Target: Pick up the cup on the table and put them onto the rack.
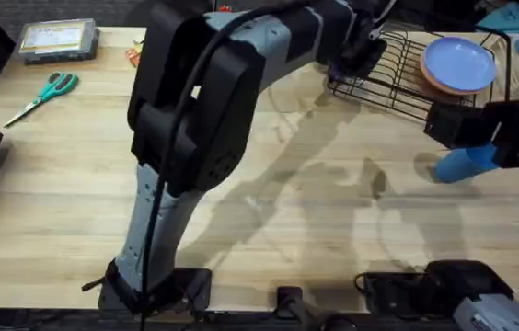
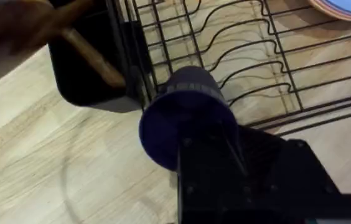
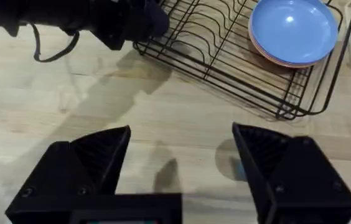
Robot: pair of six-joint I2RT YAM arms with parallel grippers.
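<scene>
The left pincer (image 2: 210, 146) pinches the navy cup (image 2: 187, 118) at the near edge of the rack (image 1: 397, 78). The right pincer (image 3: 182, 162), spread wide, hovers above the table (image 1: 57, 202) beside the rack, near the sky-blue cup (image 1: 467, 164).

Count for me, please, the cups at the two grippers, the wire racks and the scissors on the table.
Cups: 2, the navy cup held in the left gripper and the light blue cup on the table by the open right gripper.
Wire racks: 1, the black rack.
Scissors: 1, the green-handled scissors.
Total: 4.
</scene>
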